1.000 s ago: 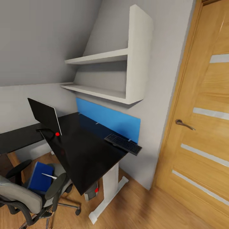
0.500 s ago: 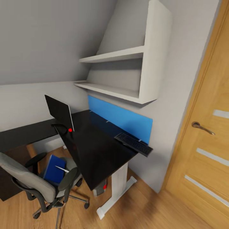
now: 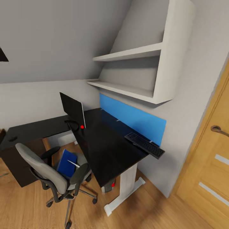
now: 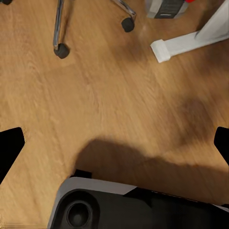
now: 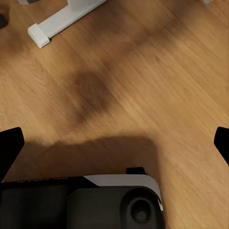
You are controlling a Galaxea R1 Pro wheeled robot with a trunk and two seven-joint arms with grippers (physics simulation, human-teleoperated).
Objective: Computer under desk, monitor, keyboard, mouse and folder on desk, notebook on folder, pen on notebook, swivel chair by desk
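Note:
The black L-shaped desk (image 3: 105,149) stands in the corner. On it the monitor (image 3: 73,109) stands tilted near the inner corner, and the keyboard (image 3: 144,145) lies at the right end by the blue wall panel. A small dark mouse (image 3: 12,138) rests on the left wing. The grey swivel chair (image 3: 44,173) sits in front, with the blue folder (image 3: 66,163) and the pale pen (image 3: 73,163) on its seat. The computer (image 3: 109,186) stands under the desk. The notebook is out of view. My left gripper (image 4: 114,145) and right gripper (image 5: 114,143) hang open and empty over the floor.
A wooden door (image 3: 216,165) with a lever handle stands at the right. White shelves (image 3: 133,73) hang above the desk. The desk's white foot (image 4: 176,45) (image 5: 57,21) and a chair castor (image 4: 61,50) lie on the wooden floor ahead of my grippers.
The whole picture has shifted right as the camera turned left. More of the desk's left wing and the chair shows, less of the door. The things themselves have not moved.

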